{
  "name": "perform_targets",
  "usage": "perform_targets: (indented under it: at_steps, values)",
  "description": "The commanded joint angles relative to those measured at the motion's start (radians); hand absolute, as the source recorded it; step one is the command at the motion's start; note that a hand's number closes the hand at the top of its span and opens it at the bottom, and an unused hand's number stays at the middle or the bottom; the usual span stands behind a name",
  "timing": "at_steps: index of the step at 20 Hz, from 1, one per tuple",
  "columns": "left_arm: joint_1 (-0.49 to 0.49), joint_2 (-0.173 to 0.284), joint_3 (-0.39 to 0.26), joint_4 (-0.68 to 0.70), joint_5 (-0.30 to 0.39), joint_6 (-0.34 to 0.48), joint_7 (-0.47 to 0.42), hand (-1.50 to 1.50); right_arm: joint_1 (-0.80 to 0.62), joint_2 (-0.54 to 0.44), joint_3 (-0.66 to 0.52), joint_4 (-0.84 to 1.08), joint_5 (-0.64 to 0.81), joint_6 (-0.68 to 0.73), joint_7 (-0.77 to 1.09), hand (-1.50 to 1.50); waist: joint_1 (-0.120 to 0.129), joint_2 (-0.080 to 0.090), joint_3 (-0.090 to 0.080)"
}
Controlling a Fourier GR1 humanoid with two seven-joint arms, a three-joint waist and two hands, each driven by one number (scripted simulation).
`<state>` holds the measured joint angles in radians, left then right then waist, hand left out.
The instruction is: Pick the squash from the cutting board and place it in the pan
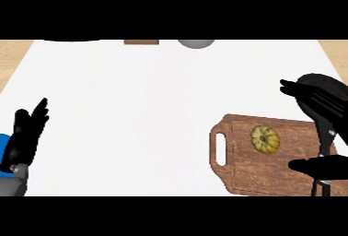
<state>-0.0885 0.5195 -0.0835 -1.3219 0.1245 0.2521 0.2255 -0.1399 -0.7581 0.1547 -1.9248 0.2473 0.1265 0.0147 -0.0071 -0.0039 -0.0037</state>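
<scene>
A yellow, ribbed squash (265, 138) lies on the brown wooden cutting board (239, 173) at the lower right of the white counter. My right hand (323, 99) hovers over the board's right side. It is open, with its fingers spread above the squash's far right and its thumb (319, 166) near the front right. The squash sits just left of the hand, apart from it. A dark shape (68, 40) is cut off at the far left edge; it is not the pan, which is by my right hand. At the left edge my left hand (26, 133) rests open, fingers up.
At the counter's far edge stand a brown object (141, 42) and a grey round object (197, 43). A blue thing (4, 147) shows at the left edge behind my left hand. The board's handle slot (221, 148) faces left.
</scene>
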Motion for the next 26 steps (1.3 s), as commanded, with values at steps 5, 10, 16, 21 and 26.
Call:
perform_targets:
  at_steps: [5,10,16,21,26]
  values:
    - [-0.025,0.002,0.005,0.012,0.014,-0.046,-0.006,0.00,-0.144,-0.146,0.196,-0.107,0.235,0.242,0.419,-1.50,0.036,0.005,-0.002]
    - [-0.073,-0.028,-0.002,0.036,-0.028,0.007,0.015,0.00,-0.230,-0.068,0.403,-0.147,0.345,0.402,0.646,-1.50,0.025,0.006,0.000]
    - [-0.022,-0.002,0.049,0.048,-0.004,-0.056,-0.039,0.00,-0.279,0.064,0.478,0.011,0.407,0.518,0.728,-1.50,0.020,0.004,0.003]
    - [-0.052,-0.057,0.028,0.016,-0.067,-0.013,0.024,0.00,-0.250,0.145,0.486,0.077,0.500,0.529,0.713,-1.50,0.011,0.003,0.004]
    - [0.034,-0.049,0.078,-0.002,-0.052,-0.078,-0.040,0.00,-0.213,0.135,0.462,0.090,0.593,0.529,0.654,-1.50,0.013,0.003,0.004]
